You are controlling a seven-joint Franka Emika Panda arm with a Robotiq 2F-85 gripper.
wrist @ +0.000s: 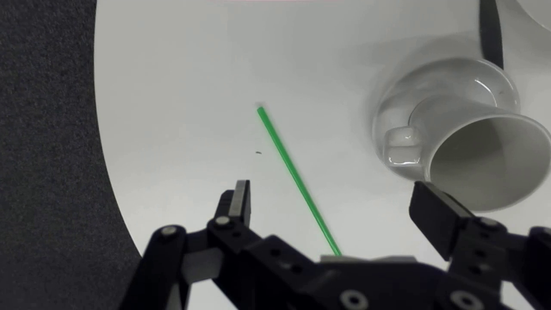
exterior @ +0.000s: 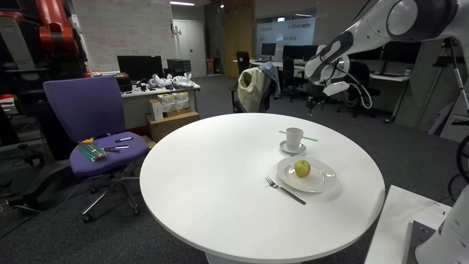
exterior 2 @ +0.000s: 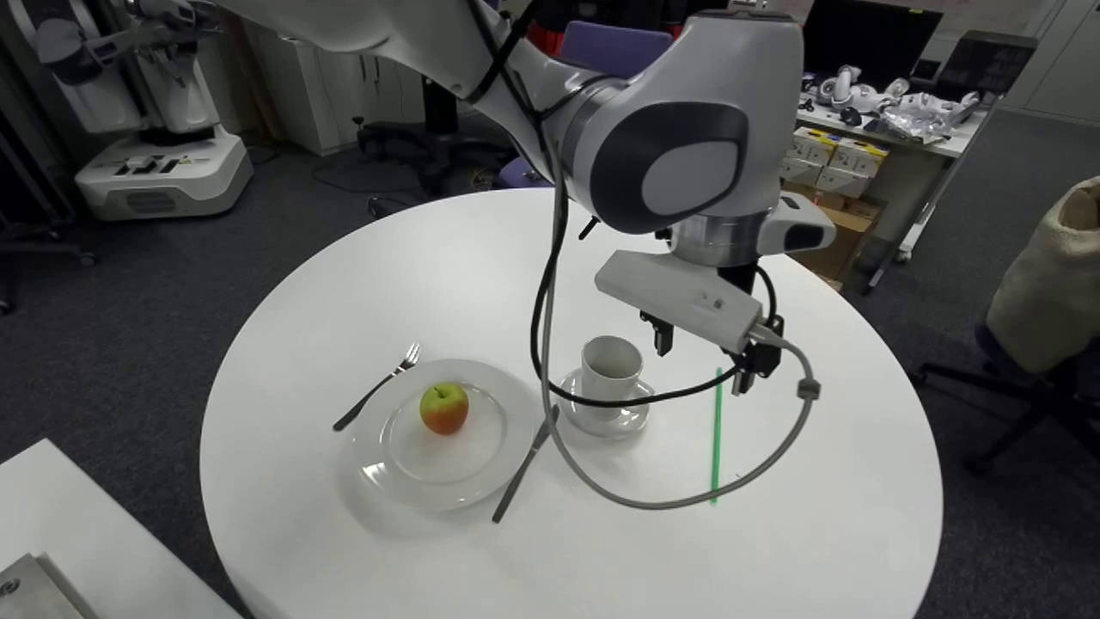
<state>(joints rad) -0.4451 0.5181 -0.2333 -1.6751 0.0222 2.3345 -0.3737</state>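
My gripper point(wrist: 331, 184) hangs above the round table with its jaws wide apart and nothing between them. Below it, a thin green straw point(wrist: 297, 176) lies on the white surface, its near end hidden behind the gripper body. The right finger point(wrist: 434, 213) overlaps the rim of a white cup point(wrist: 486, 163) in the wrist view. That cup stands upright on a saucer point(exterior 2: 610, 423). In both exterior views a white plate point(exterior 2: 481, 481) bears a green and red apple point(exterior 2: 444, 408). A knife point(exterior 2: 524, 468) lies between plate and saucer; a fork point(exterior: 289, 193) lies on the plate's other side.
The white round table point(exterior: 205, 176) has a curved edge over dark carpet. A purple chair point(exterior: 88, 106) and a chair with a pale jacket point(exterior: 251, 88) stand around it. Cables point(exterior 2: 550, 301) loop from the arm near the cup. A white side table point(exterior: 406, 209) stands beside the arm's base.
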